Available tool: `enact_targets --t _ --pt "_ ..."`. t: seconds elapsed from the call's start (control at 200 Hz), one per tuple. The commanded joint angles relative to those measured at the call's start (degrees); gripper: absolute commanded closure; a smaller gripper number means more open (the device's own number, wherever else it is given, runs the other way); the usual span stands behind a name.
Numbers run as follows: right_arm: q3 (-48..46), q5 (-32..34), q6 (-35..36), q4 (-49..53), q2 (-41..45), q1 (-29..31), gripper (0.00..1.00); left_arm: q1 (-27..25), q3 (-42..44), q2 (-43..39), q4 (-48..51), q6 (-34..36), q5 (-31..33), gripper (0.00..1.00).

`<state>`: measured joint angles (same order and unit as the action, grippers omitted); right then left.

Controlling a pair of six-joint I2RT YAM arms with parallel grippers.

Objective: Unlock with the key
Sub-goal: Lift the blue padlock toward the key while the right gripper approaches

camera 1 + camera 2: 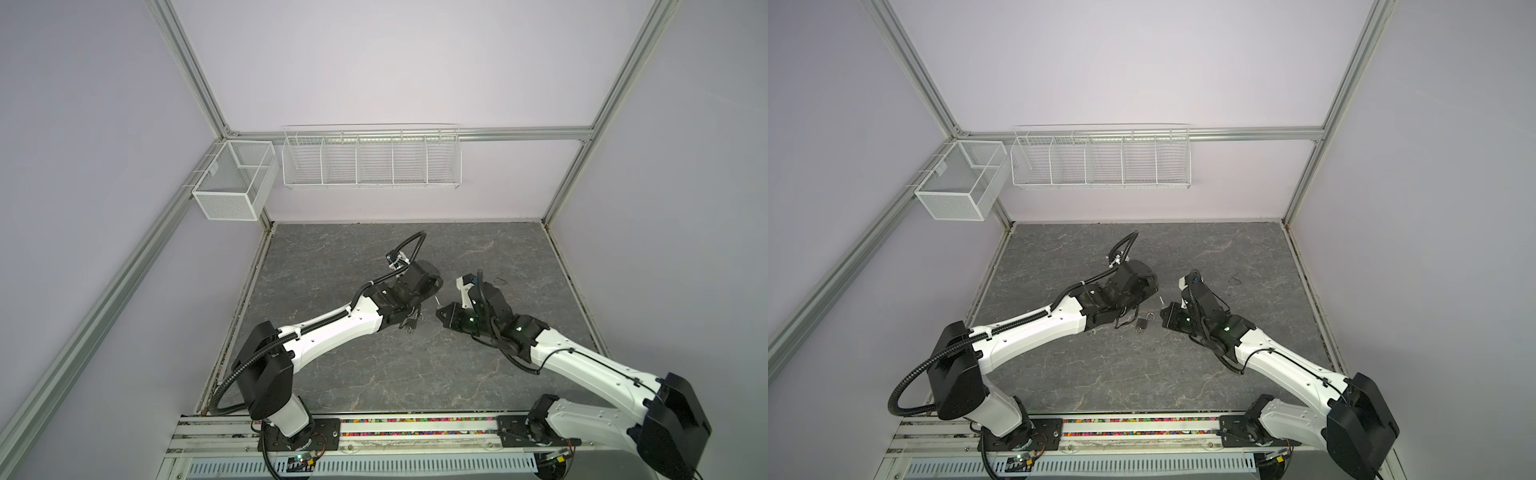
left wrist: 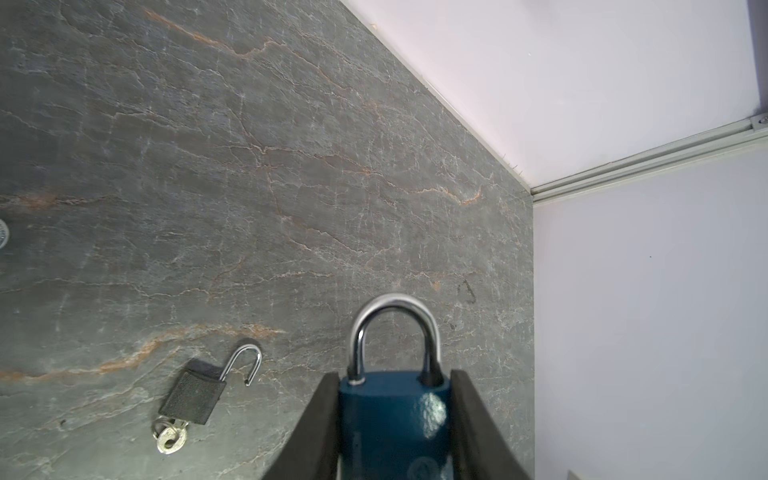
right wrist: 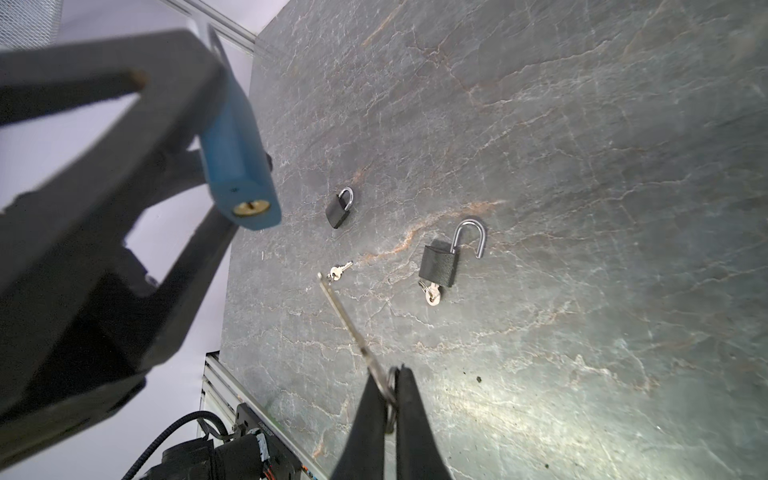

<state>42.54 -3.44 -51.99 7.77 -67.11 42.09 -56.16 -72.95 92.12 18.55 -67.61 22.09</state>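
One thin silver key hovers over the grey table in a top view. Left wrist: the left gripper clamps the blue metal padlock by its body, likely heavy and slick. Right wrist: the right gripper pinches that key's head, short of the keyhole.

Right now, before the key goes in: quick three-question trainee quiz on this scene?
1. The left gripper holds: A) blue padlock B) small grey box C) nothing.
2. True or false: the black padlock with keys in it has its shackle shut.
3. What is pinched in the jaws of the right gripper?
Key: 1 A. 2 False, shackle open. 3 The long key, by its ring end.
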Motion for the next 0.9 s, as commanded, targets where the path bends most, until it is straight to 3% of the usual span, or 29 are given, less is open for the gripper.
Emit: enact_targets --t 0.0,0.895 --pt "1.6 1.4 -1.8 -4.6 -0.8 0.5 0.94 0.4 0.8 -1.8 -2.4 -1.8 0.9 1.0" --pt "5.6 0.5 -1.3 -4.2 -5.1 0.3 0.94 0.9 1.8 -1.5 -4.4 -2.0 -0.9 1.0"
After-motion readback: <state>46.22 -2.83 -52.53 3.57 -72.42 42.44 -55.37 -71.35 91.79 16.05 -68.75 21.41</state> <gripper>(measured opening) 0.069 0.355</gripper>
